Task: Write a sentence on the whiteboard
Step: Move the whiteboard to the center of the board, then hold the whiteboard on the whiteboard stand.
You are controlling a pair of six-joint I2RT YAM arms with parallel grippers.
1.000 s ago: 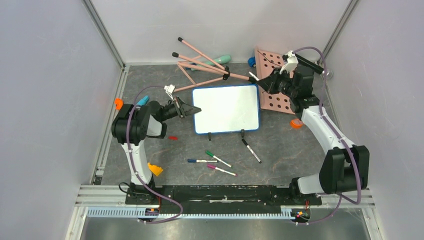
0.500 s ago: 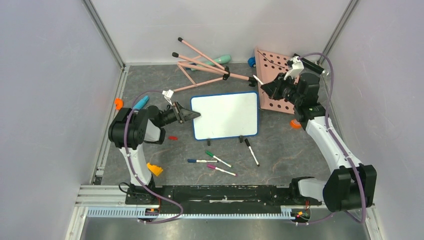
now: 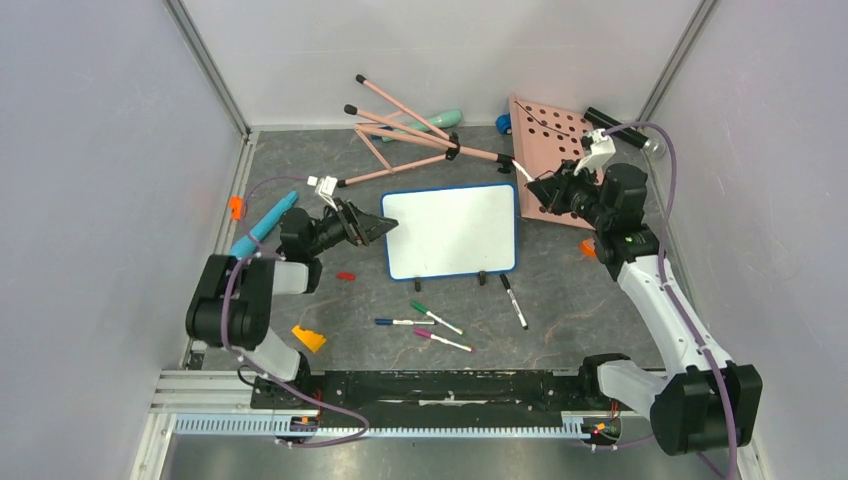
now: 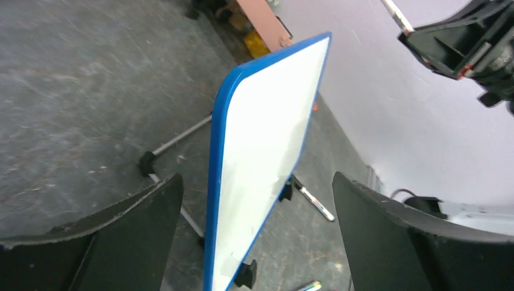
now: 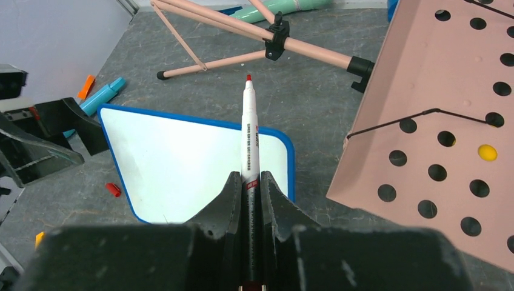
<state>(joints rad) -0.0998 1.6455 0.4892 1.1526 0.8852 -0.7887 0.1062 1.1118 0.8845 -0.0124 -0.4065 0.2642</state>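
Note:
The whiteboard, blue-rimmed on small black feet, stands mid-table. Its face is blank white, and no sentence is in view on it. My left gripper is at the board's left edge and open. In the left wrist view the whiteboard shows edge-on between the wide-apart fingers of that gripper, which do not touch it. My right gripper hangs off the board's upper right corner. It is shut on a red marker, uncapped, tip pointing over the whiteboard.
Pink tripod rods lie behind the board. A pink pegboard leans at the back right. Several markers and a black marker lie in front. A red cap, a teal tube and orange bits lie left.
My left gripper opened, releasing the board's left edge, and its arm swung lower left. The board shifted slightly. My right gripper drew back to the right with the marker.

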